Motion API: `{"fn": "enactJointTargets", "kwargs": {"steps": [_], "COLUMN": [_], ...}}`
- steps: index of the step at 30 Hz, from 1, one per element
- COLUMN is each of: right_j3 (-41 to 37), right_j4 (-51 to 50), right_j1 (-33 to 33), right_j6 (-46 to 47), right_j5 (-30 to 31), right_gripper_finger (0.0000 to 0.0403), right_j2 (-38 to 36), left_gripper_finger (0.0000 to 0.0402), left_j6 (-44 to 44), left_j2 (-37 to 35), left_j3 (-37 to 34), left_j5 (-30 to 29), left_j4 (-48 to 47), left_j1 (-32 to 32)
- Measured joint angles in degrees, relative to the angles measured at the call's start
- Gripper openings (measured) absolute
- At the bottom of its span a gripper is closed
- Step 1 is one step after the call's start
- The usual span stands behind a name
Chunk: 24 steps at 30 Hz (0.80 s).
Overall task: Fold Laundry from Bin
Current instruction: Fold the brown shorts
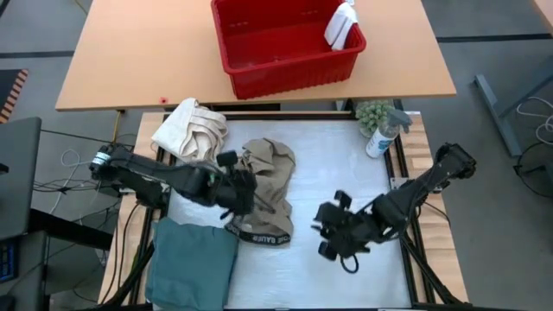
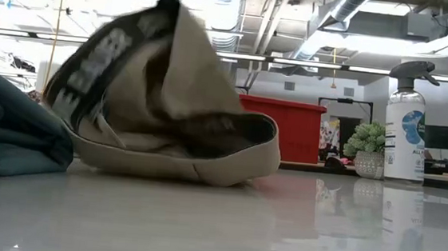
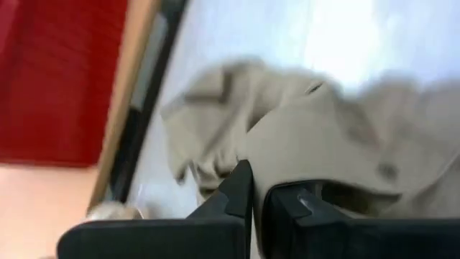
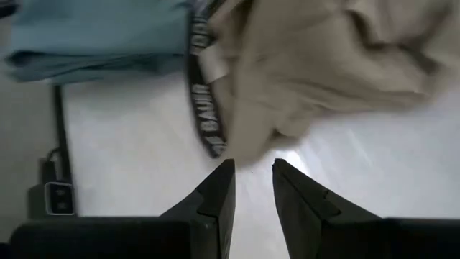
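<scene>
The left gripper (image 1: 244,192) is clamped on the tan trousers (image 1: 270,186) (dark lettered waistband lifted) at the table's middle, far from the red bin (image 1: 285,47), while the right gripper (image 1: 333,231) waits right of them, jaws slightly apart.

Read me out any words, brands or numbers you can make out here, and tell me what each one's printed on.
"E BAUER": white letters on the dark waistband of the tan khaki cloth trousers; the start is hidden by folds.
Same waistband in the high and low views: lettering blurred, but "BAUER" partly readable.
Clear plastic spray bottle with blue-and-white label: large "ALL" shows, smaller print too small to read.
Red plastic slotted bin, folded teal-green garment: no text visible.
</scene>
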Motion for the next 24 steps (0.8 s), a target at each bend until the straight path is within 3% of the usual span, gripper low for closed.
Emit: {"fn": "enactJointTargets", "kwargs": {"steps": [5,9,13,20,24], "right_j3": [-5.4,-5.6,-5.6,-5.6,-4.8], "right_j4": [15.9,24.9,32.5,34.9,36.6], "right_j1": [1.5,0.7,-1.1,-2.2,-1.1], "right_j6": [-8.9,-19.5,-30.5,-29.7,-33.0], "right_j5": [0.0,0.5,-0.2,0.1,1.7], "right_gripper_finger": [0.0120,0.0120,0.0126,0.0181,0.0215], "right_j2": [0.0,0.1,1.5,5.5,6.7], "left_gripper_finger": [0.0002,0.0000,0.0000,0.0000,0.0000], "left_j6": [4.9,5.5,4.5,4.6,-2.2], "left_j2": [-0.1,-0.1,-0.1,0.0,0.0], "left_j3": [17.0,25.8,28.9,32.5,34.7], "left_j5": [1.6,5.4,7.5,8.7,12.2], "left_j4": [-3.2,-4.5,-4.3,4.1,13.6], "left_j1": [3.2,6.9,10.9,17.6,21.6]}}
